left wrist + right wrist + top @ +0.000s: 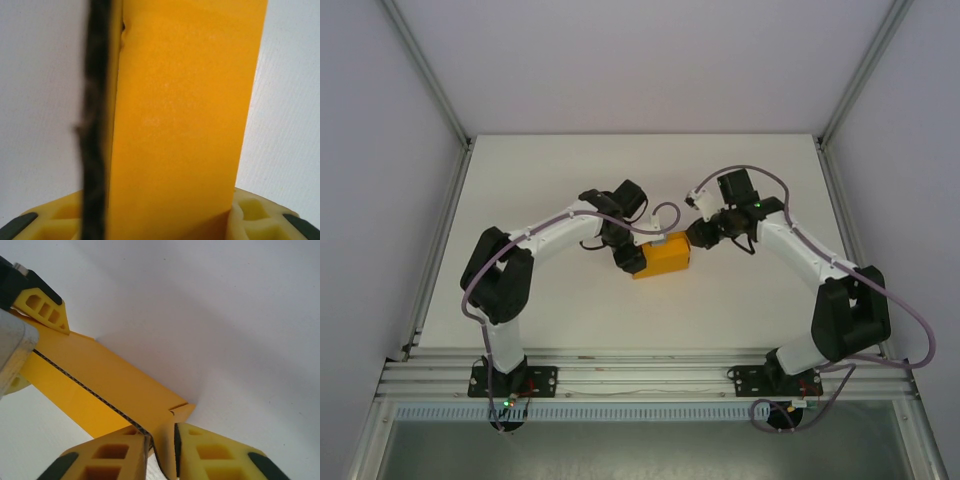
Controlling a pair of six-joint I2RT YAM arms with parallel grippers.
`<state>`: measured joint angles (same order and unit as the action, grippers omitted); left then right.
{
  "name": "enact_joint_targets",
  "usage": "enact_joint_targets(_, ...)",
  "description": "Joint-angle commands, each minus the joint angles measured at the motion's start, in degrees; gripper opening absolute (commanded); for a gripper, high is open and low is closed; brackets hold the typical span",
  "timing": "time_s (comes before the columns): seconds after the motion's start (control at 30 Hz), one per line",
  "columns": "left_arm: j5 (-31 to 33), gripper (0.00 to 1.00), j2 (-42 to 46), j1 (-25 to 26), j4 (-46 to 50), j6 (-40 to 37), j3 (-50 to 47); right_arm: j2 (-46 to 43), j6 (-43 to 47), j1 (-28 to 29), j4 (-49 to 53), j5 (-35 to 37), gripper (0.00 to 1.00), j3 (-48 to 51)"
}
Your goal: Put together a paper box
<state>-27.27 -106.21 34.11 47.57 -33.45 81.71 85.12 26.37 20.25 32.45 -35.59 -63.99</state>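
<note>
Both ends of your box (665, 257) are between gripper fingers at the middle of the table (570, 325): left gripper (632, 257) clamps its body as a brace, right gripper (161, 440) is closing on an end flap, likely to fold it.

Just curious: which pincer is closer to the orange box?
Neither: both are at the paper box. The left pincer clamps its left end; the right pincer is closing on a card edge at its right end.

My white table (620, 320) sits in a booth — plain pale grey walls (640, 60), aluminium posts (430, 70) at corners, even light.
</note>
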Motion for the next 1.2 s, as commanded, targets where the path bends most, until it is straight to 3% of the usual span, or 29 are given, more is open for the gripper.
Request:
enact_joint_targets(0.0, -1.5, 0.38, -2.0, 0.3, 1.8, -0.7, 0.8, -0.9, -3.3, 0.6, -2.3, 0.5, 0.17, 0.3)
enact_joint_targets(0.2, -0.2, 0.38, -2.3, 0.3, 0.9, 0.9, 1.4, -2.4, -11.9, 2.5, -1.9, 3.7, 0.03, 0.0)
enact_joint_targets(0.5, 0.1, 0.38, -2.7, 0.3, -0.1, 1.6, 1.5, -6.3, -33.2, 6.0, -6.9, 8.8, 0.0, 4.4)
enact_joint_targets(0.9, 0.7, 0.42, -2.6, 0.3, -2.2, 3.0, 0.9, -8.1, -28.7, 6.0, -21.8, 14.5, 0.0, 20.9)
enact_joint_targets(1.1, 1.7, 0.43, -2.5, 0.3, -2.0, 3.6, 1.7, -9.7, -27.3, 6.2, -27.0, 12.7, 0.0, 25.3)
enact_joint_targets(1.17, 1.9, 0.51, -2.1, 0.2, -2.7, 4.2, 1.7, -10.0, -27.5, 6.3, -28.5, 12.6, 0.0, 26.4)
